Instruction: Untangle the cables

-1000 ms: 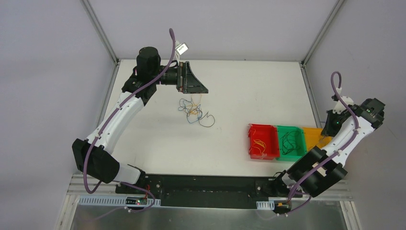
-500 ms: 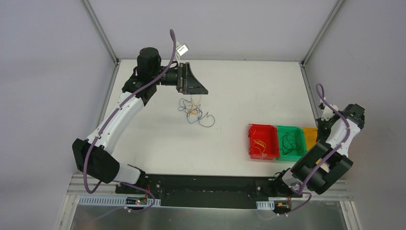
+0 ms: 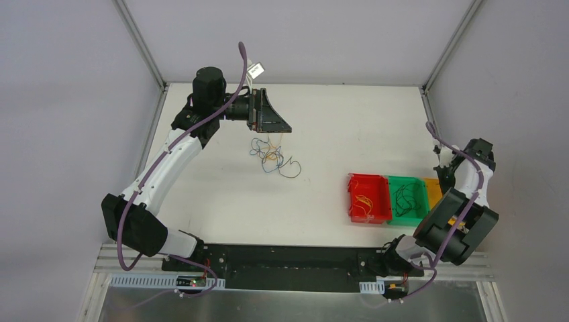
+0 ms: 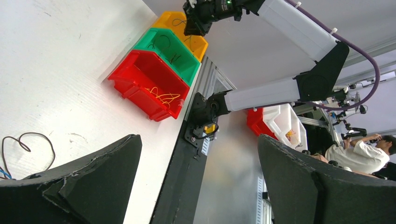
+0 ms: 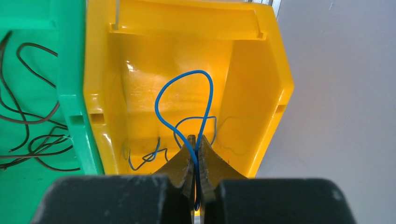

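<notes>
Room: a white worktop boxed in by pale grey walls, with my two bases at 6 o'clock.
Bins: a red bin, green bin and yellow bin stand in a row at about 4 o'clock. Each holds one colour of wire, so freed strands stay apart.
Right jaws: pressed together on a blue wire, whose loop rises toward 12 o'clock inside the yellow bin, above other blue strands on the bin floor.
Reason: I judge the strand is held here to be dropped with its own colour.
Right arm: folded tight on itself at the 3 o'clock edge, wrist tipped down into the bin.
Left jaws: spread wide, nothing between them.
Tangle: the remaining cables, blue, orange and black, lie heaped near the middle of the worktop, just below the left jaws.
Left arm: stretched along the 9 o'clock side, wrist turned toward 3 o'clock, poised for the next pick.
</notes>
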Robot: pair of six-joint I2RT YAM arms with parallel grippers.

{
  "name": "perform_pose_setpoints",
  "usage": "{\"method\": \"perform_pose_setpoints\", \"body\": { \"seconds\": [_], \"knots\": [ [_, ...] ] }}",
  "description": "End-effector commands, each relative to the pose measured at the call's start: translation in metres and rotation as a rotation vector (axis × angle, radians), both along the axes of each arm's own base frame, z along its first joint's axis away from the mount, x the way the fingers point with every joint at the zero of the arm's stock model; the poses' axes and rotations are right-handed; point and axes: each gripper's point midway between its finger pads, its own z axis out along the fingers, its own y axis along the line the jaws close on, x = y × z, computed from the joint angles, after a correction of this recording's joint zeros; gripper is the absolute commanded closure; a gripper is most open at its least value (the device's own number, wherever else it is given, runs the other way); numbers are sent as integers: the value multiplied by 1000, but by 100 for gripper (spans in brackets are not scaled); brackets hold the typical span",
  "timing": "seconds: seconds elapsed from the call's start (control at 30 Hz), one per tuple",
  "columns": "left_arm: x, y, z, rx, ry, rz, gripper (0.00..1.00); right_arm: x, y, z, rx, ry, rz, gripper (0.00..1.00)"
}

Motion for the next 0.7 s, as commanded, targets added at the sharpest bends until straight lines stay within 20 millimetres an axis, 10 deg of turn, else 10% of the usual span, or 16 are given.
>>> {"method": "perform_pose_setpoints", "body": {
  "seconds": [0.0,0.23,0.4,0.67],
  "knots": [
    [0,1,7,-9,-62,3,1,-6,-4,-3,-49,87,29,100],
    [1,4,6,-8,-58,10,1,4,0,-11,-62,131,27,100],
    [4,7,6,-7,-55,18,1,8,3,-7,-56,145,24,80],
    [16,19,3,3,-29,64,1,9,19,52,-12,63,8,51]
  ]
}}
